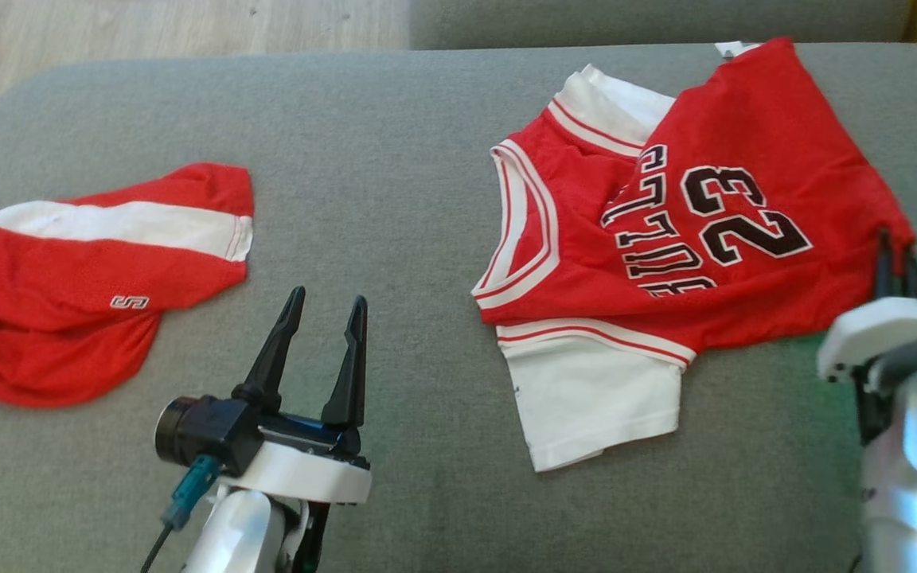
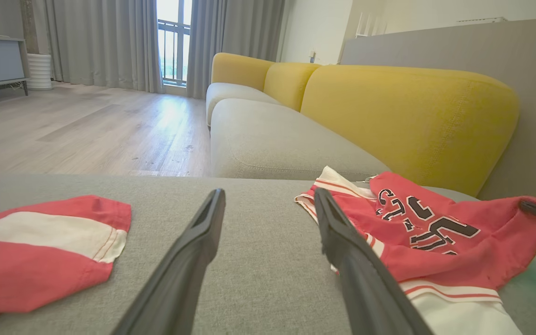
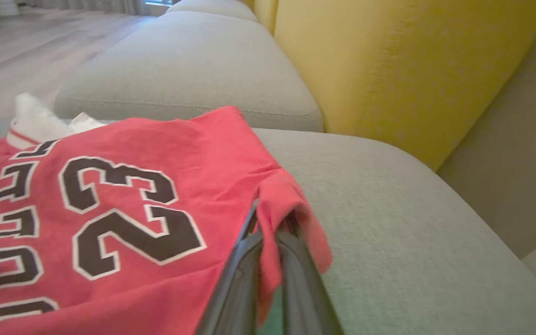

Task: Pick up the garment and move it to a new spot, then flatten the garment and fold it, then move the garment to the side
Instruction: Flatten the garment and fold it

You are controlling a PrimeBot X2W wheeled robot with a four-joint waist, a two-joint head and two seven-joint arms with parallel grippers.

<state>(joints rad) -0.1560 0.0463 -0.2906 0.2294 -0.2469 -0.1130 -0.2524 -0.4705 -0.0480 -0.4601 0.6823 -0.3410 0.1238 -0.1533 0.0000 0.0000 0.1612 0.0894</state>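
pinching the red jersey (image 1: 713,239) by its right corner, your right gripper (image 3: 270,232) is clamped tight, ready to lift it off the grey cushion (image 1: 395,159); your left gripper (image 1: 327,310) hovers spread wide, empty.

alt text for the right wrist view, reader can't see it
The right gripper is shut on a bunched corner of a red jersey with a black 23, which lies on a grey sofa cushion. A yellow backrest rises behind.
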